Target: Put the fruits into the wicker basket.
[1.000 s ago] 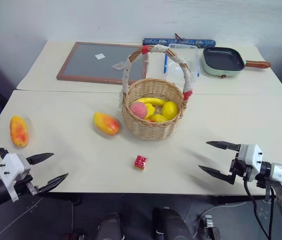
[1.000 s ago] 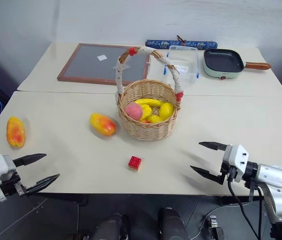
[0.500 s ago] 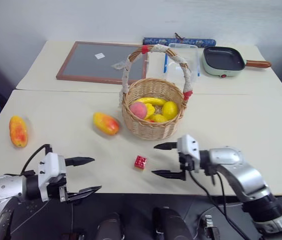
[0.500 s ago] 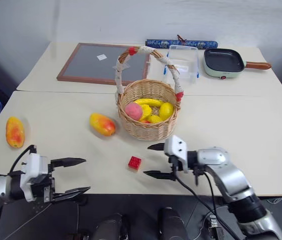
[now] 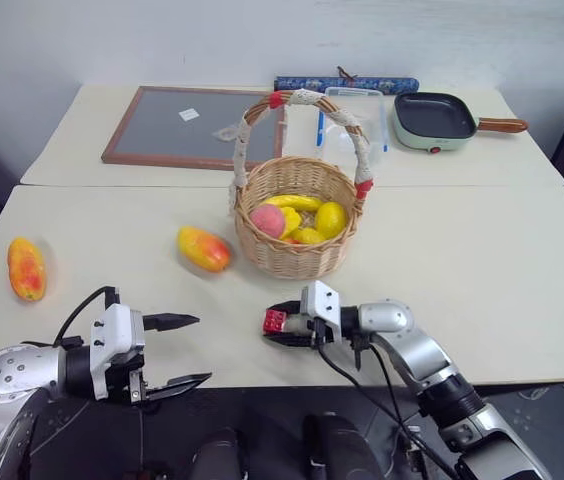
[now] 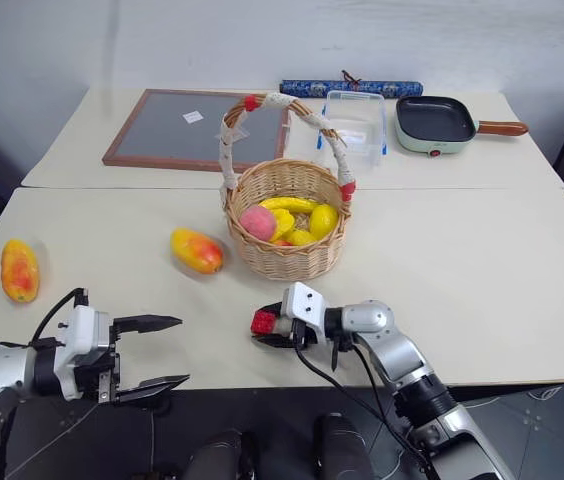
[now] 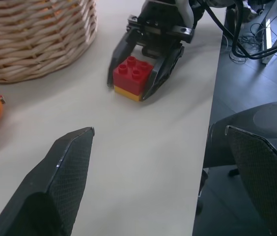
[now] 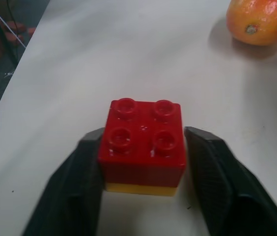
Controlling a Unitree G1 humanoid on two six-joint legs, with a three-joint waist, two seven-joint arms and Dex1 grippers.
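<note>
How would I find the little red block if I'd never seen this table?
Start at the wicker basket in the middle of the table. Come toward the near edge: the red block sits between the right claw's fingers. It's square and studded with a yellow base, unlike the smooth mangoes.

A pale tabletop (image 5: 482, 270) fills the middle of the frame. On it stand the wicker basket (image 5: 292, 235) at centre, one mango (image 5: 205, 248) just to its left, another mango (image 5: 25, 268) at far left, and a red-and-yellow brick (image 5: 275, 320) at lower centre. On the second tabletop (image 5: 72, 140) behind lie a framed board (image 5: 187, 125), a clear plastic box (image 5: 350, 115), a green pan (image 5: 440, 118) and a dark patterned roll (image 5: 347, 84).
</note>
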